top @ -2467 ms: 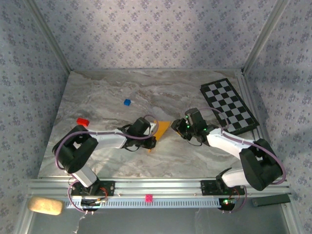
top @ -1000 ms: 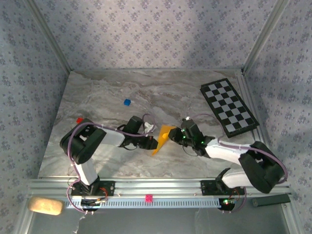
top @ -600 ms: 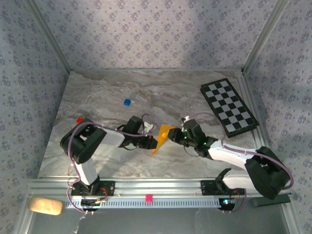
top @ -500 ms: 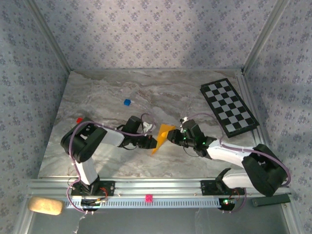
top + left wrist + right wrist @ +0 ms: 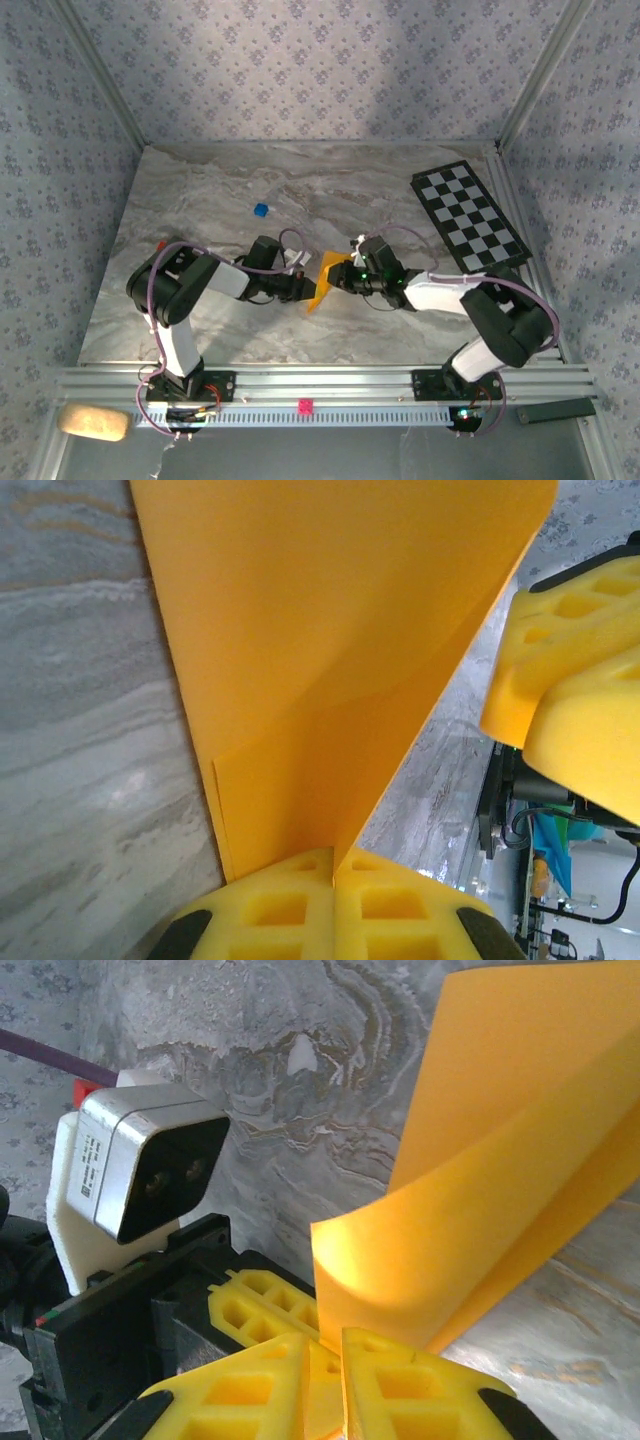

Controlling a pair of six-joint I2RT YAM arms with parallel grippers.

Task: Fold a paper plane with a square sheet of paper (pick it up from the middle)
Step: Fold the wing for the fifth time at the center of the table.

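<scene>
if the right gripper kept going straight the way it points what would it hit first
The orange paper curling right in front of the right gripper; just behind it, probably the left gripper, though depth is unclear.

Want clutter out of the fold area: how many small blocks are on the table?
2. Blue cube, left of centre beyond the left arm; red block near the left edge, partly hidden behind that arm. More could lie under the arms.
</scene>
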